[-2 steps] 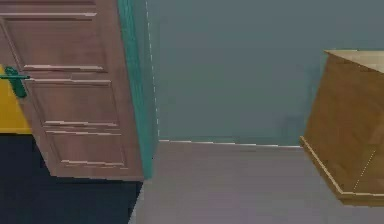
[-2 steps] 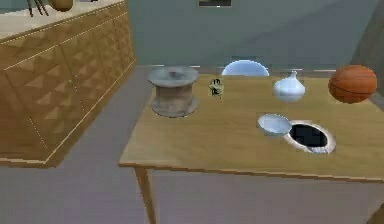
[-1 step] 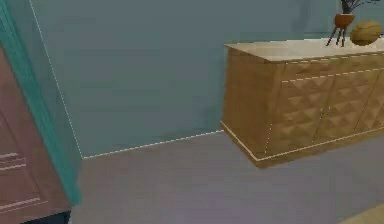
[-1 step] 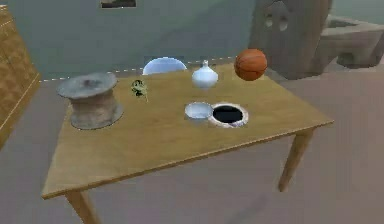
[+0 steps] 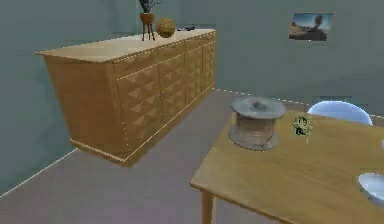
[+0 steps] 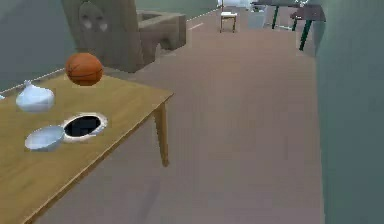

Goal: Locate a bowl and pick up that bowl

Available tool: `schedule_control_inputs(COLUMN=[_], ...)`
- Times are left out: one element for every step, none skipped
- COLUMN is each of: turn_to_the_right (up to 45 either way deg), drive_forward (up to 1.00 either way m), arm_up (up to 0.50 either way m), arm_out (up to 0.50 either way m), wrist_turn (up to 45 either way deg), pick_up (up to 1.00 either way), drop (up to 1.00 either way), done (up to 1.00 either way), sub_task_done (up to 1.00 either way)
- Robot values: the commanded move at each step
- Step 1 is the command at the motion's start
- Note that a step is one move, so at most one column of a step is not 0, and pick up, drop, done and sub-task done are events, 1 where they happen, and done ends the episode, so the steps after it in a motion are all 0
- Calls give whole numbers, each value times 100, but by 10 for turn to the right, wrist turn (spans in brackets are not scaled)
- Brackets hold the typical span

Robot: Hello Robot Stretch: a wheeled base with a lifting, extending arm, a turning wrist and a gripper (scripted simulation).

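A pale blue-white bowl (image 6: 44, 138) lies on the wooden table (image 6: 120, 100) at the arm side view's left. Right beside it is a round white-rimmed dish with a dark inside (image 6: 84, 125). In the forward view a pale bowl-like shape (image 5: 373, 185) sits at the right edge on the same kind of wooden table (image 5: 280, 180).
An orange ball (image 6: 84, 68) and a white rounded vessel (image 6: 35, 97) share the table. A grey spool, a small sprig (image 5: 301, 126) and a pale chair back (image 5: 340, 110) are ahead. A wooden sideboard (image 5: 130, 85) stands left. Open floor (image 6: 240, 120) stretches to an armchair (image 6: 120, 30).
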Motion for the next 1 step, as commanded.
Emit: schedule_control_inputs(turn_to_the_right=[390], drive_forward=[0], arm_up=[0], arm_out=[0], wrist_turn=[0], pick_up=[0], drop=[0], done=[0], sub_task_done=[0])
